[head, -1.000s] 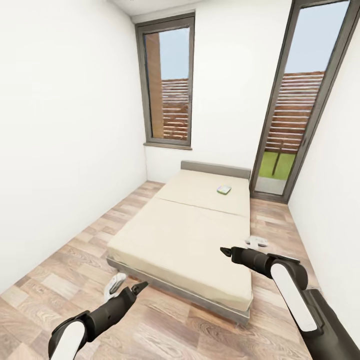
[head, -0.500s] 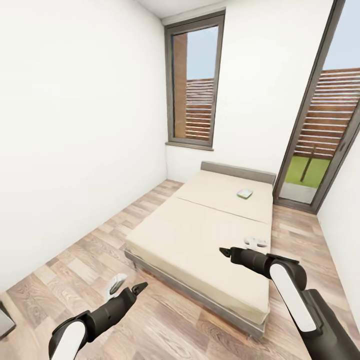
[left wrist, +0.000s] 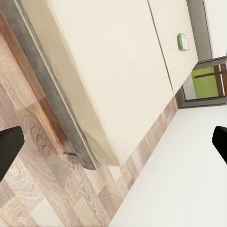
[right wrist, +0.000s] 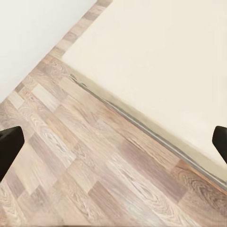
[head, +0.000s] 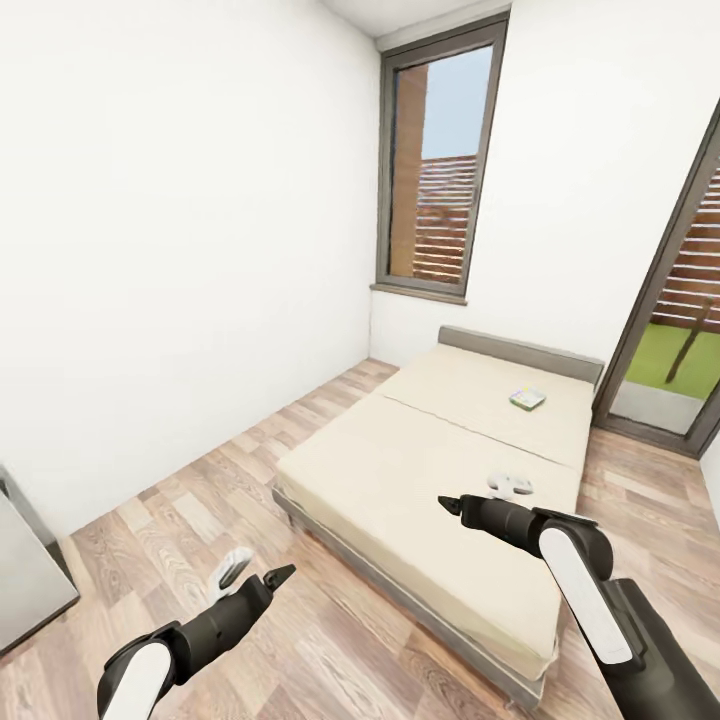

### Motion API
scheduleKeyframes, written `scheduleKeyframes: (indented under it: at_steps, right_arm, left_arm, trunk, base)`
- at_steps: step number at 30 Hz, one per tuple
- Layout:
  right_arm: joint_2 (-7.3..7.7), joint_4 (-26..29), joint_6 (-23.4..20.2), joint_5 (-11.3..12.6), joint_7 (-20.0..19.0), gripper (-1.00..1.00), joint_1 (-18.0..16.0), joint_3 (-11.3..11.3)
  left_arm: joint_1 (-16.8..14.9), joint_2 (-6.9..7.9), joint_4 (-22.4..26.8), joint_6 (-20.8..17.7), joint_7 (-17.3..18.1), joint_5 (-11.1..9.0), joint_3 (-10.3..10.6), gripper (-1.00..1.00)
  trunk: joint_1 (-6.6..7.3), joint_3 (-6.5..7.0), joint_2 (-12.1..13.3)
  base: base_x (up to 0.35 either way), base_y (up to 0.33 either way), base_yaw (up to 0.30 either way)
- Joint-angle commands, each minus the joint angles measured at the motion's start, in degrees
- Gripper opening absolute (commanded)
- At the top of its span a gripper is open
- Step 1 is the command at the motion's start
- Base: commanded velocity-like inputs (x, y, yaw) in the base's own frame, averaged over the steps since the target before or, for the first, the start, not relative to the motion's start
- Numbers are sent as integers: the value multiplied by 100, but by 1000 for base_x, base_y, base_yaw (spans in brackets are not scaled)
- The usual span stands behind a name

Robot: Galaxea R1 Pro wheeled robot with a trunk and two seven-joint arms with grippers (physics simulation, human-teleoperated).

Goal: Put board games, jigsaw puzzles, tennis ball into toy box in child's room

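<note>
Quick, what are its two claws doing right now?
Left gripper: open, holding nothing.
Right gripper: open, holding nothing.

Bright, even daylight, entering through the tall window (head: 440, 165) and the glazed door (head: 675, 330). Soft, faint shadows under the bed (head: 440, 480) frame. No glare. Strong wide-angle stretch toward head-view edges. Slight softness on wood floor (head: 200, 500) grain; wrist views sharp enough.

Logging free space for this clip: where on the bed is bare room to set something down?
Nearly all the bed is bare, from its foot edge up to the seam. One small board game lies near the headboard; bare mattress surrounds it.
</note>
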State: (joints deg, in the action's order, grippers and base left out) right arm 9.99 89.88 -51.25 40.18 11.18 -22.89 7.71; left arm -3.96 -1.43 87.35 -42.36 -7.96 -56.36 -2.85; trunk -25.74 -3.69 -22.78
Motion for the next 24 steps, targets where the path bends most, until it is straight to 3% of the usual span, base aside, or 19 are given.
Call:
scheduleKeyframes:
  at_steps: [1,14,24]
  right_arm:
    - [6,6,-9,60,60,100,-5,9]
    - [3,5,-8,60,60,100,-5,11]
    - [3,4,-7,60,62,100,-5,11]
  left_arm:
    - [-5,-7,8,-35,-52,-61,-11,100]
    - [-4,-7,5,-35,-34,-59,-20,100]
    - [-3,-7,2,-35,-31,-59,-22,100]
  trunk:
    - [-4,-14,-14]
    - [-4,-14,-14]
    - [-4,-14,-14]
  base:
    - [0,-273,297]
    - [0,-267,297]
    - [0,-105,297]
